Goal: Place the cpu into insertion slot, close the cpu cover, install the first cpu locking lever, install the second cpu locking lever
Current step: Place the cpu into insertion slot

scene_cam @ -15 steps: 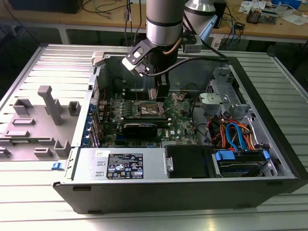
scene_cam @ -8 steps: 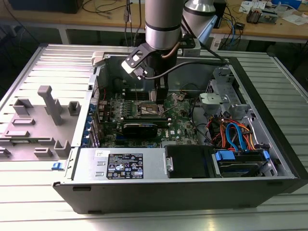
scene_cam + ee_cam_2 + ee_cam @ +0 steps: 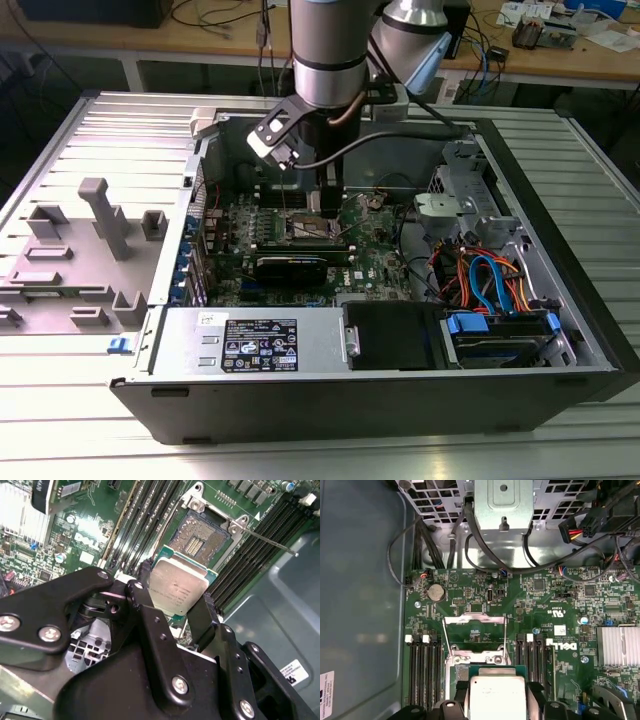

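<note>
My gripper (image 3: 175, 596) is shut on the cpu (image 3: 177, 585), a small silver-topped square chip pinched by its edges between two black fingers (image 3: 142, 597). It hangs just above and beside the open insertion slot (image 3: 197, 537), whose dark contact field is bare. In the first wrist view the cpu (image 3: 497, 697) sits in my gripper (image 3: 498, 702), and the cpu cover (image 3: 475, 618) stands flipped open beyond it. A thin locking lever (image 3: 265, 540) sticks out past the socket. In the exterior view my gripper (image 3: 325, 200) hovers over the insertion slot (image 3: 308, 228) on the green motherboard (image 3: 375, 260).
Long black RAM slots (image 3: 422, 665) flank the socket on both sides. A finned heat sink (image 3: 617, 647) lies nearby. The open case holds a power supply (image 3: 260, 345), a drive bay with blue and orange cables (image 3: 490, 285), and a metal cage (image 3: 502, 505). A grey fixture (image 3: 95, 240) rests outside the case.
</note>
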Tool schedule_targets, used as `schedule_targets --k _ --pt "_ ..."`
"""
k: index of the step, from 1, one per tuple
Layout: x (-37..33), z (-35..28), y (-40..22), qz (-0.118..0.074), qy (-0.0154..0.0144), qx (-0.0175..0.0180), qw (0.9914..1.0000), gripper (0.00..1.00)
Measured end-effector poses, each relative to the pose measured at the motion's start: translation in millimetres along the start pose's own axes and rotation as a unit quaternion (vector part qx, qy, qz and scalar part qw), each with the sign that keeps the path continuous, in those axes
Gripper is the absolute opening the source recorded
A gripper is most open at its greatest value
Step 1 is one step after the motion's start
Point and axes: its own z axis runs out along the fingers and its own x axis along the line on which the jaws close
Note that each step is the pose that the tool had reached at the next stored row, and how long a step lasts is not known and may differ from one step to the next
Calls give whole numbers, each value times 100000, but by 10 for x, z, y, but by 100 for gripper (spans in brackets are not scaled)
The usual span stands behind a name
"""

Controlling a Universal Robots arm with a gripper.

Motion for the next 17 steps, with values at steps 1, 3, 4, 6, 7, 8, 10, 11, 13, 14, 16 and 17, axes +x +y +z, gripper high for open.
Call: schedule_targets --k 1,3,4,6,7,8,10,11,13,14,16,17 --pt "0 26 -6 13 12 3 100000 54" --pt "-2 67 -14 11 11 3 100000 54" --pt "-3 83 -16 6 30 6 100000 54" --pt "-1 126 -25 17 71 2 100000 54" --pt "0 140 -29 24 79 4 100000 54" --pt "4 165 -39 23 154 2 100000 54" --pt "14 191 -50 24 206 4 100000 54" --pt "19 199 -54 21 205 7 100000 54" --pt "33 217 -62 28 225 3 100000 54" --pt "40 225 -65 26 238 2 100000 54" --pt "55 243 -76 28 292 1 100000 54" --pt "61 250 -81 35 311 3 100000 54"
